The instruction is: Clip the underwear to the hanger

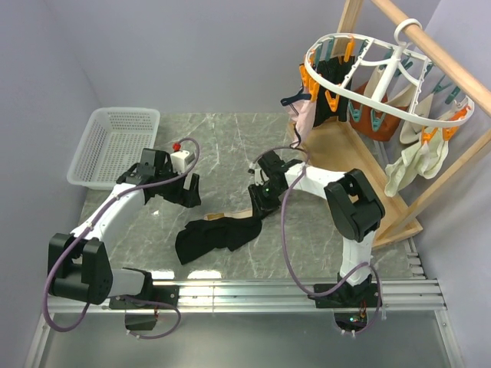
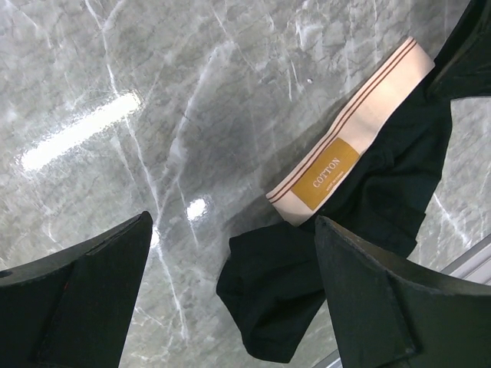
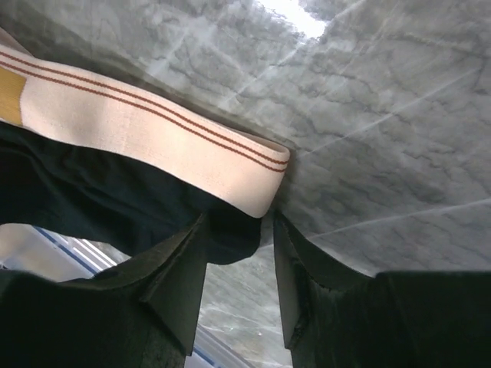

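The underwear (image 1: 219,234) lies crumpled on the marble table, black with a tan waistband (image 1: 234,216) along its far edge. My right gripper (image 1: 259,203) is low at the right end of that band. In the right wrist view (image 3: 239,222) its jaws are a little apart, with the band's corner (image 3: 245,180) and some black fabric at their tips. My left gripper (image 1: 182,192) hovers left of the underwear, wide open and empty. In the left wrist view (image 2: 232,222) the waistband (image 2: 349,130) and black cloth (image 2: 284,291) lie below it. The hanger (image 1: 368,69) hangs from a wooden rod at the back right.
A white mesh basket (image 1: 115,142) stands at the back left. The wooden rod (image 1: 430,46) rests on a wooden stand (image 1: 368,165) at the right. Rust-brown (image 1: 383,119), cream (image 1: 418,157) and pink (image 1: 307,115) garments hang from the hanger's clips. A metal rail (image 1: 307,291) runs along the near edge.
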Action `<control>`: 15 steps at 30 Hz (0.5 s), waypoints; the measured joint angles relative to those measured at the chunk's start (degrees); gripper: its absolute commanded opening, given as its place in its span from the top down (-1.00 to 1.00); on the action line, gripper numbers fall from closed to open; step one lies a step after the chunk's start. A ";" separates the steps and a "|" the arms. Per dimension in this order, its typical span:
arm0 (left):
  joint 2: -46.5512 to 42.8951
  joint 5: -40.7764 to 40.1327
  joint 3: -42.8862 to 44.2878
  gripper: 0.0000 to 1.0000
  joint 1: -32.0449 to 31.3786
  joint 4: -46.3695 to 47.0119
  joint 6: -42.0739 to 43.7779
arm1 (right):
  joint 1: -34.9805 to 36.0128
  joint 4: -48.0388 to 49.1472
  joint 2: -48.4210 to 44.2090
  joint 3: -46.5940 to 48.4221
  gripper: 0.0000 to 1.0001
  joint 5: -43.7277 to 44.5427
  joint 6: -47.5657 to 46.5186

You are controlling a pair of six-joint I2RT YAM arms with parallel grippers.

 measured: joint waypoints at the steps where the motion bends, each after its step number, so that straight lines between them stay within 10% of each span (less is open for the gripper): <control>1: 0.02 -0.02 0.00 -0.85 0.04 0.02 -0.35 | 0.00 -0.11 0.13 0.09 0.27 0.04 0.07; 4: 0.22 0.00 0.11 -0.84 0.07 0.13 -1.20 | 0.00 -0.85 1.49 1.44 1.00 0.28 -0.15; 15: 4.42 2.34 0.28 -0.69 0.20 0.50 -2.95 | -1.66 -0.57 -10.49 5.33 1.00 1.81 -5.44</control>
